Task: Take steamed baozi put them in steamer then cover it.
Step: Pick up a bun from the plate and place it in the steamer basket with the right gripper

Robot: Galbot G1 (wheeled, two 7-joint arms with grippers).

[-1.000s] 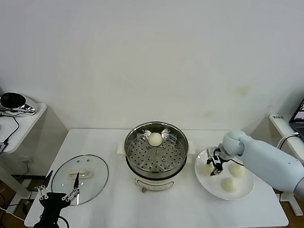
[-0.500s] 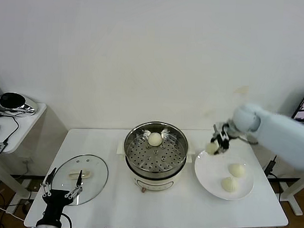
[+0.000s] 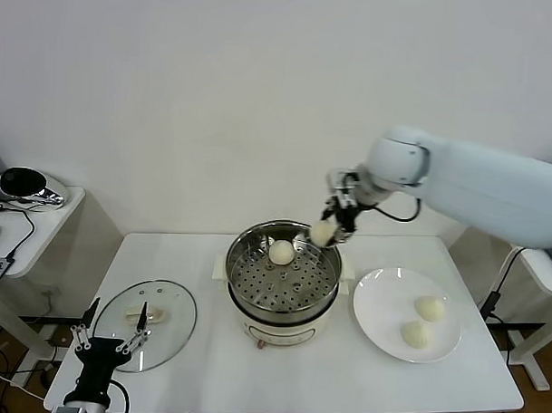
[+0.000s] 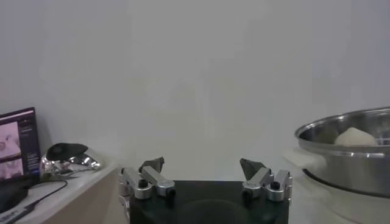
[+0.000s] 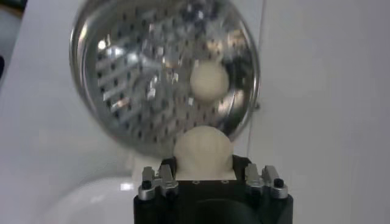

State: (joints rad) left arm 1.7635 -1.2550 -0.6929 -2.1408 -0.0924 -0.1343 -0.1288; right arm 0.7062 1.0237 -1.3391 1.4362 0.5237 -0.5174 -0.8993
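The left gripper (image 3: 108,348) is parked, fingers apart, just before the lid (image 3: 146,318). One bun (image 3: 282,252) lies at the steamer (image 3: 282,281) tray's far side. The right gripper (image 3: 334,228) is clamped on a second bun (image 3: 323,233) over the far rim; its exact height is hard to judge. It should be lowered onto bare tray and released gently. Two buns (image 3: 423,320) remain on the plate (image 3: 381,312).

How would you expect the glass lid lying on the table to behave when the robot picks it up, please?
The lid is glass with a metal rim, so probably stiff, fairly heavy and breakable if dropped. Its smooth dome looks slippery; the oblong handle seems the surest hold. Lying flat on the table beside the open left hand, it should not roll.
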